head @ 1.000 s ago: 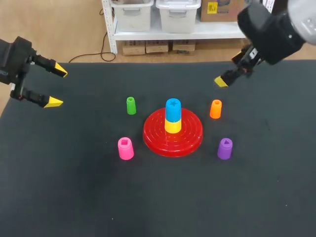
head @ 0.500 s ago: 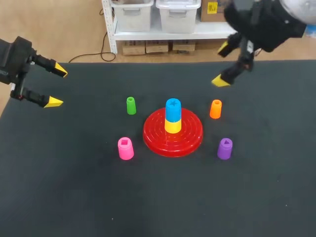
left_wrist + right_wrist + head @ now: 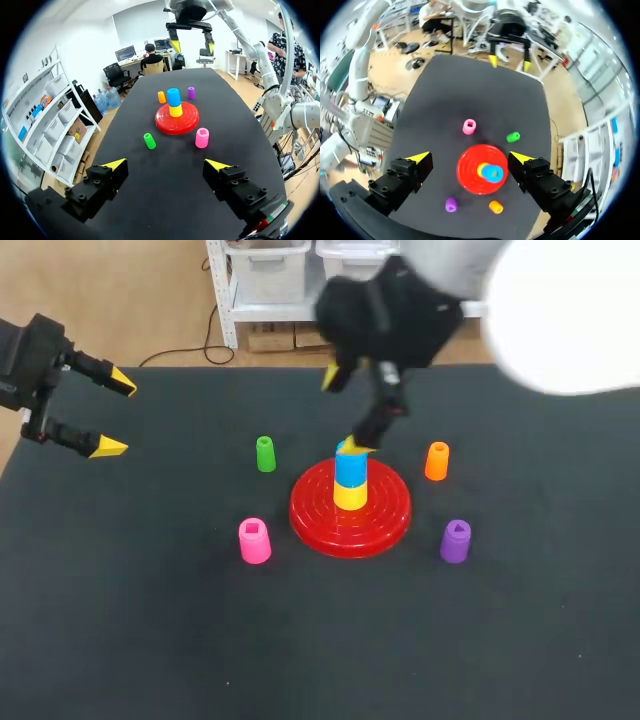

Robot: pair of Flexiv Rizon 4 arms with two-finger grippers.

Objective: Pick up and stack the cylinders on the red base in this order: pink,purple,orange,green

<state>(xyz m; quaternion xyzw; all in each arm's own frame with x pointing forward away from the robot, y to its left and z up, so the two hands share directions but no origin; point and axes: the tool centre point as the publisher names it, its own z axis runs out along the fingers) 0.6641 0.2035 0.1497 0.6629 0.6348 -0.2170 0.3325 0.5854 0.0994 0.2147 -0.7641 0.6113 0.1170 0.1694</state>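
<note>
Pink cylinder (image 3: 254,540) stands upright on the black counter (image 3: 150,640), just beside the red base (image 3: 385,522) on its left, with nothing touching it. The middle of the base is taken by a blue cylinder (image 3: 350,466) sitting on a yellow cylinder (image 3: 350,497). The green cylinder (image 3: 265,454) is also left of the base, apart from the pink. The orange cylinder (image 3: 437,461) and purple cylinder (image 3: 455,541) stand on the base's right. My right arm (image 3: 390,310) reaches past the middle, and my right jaws hang wide and empty above the stack. My left jaws are spread wide and empty too, at the counter's left edge, well apart from everything.
</note>
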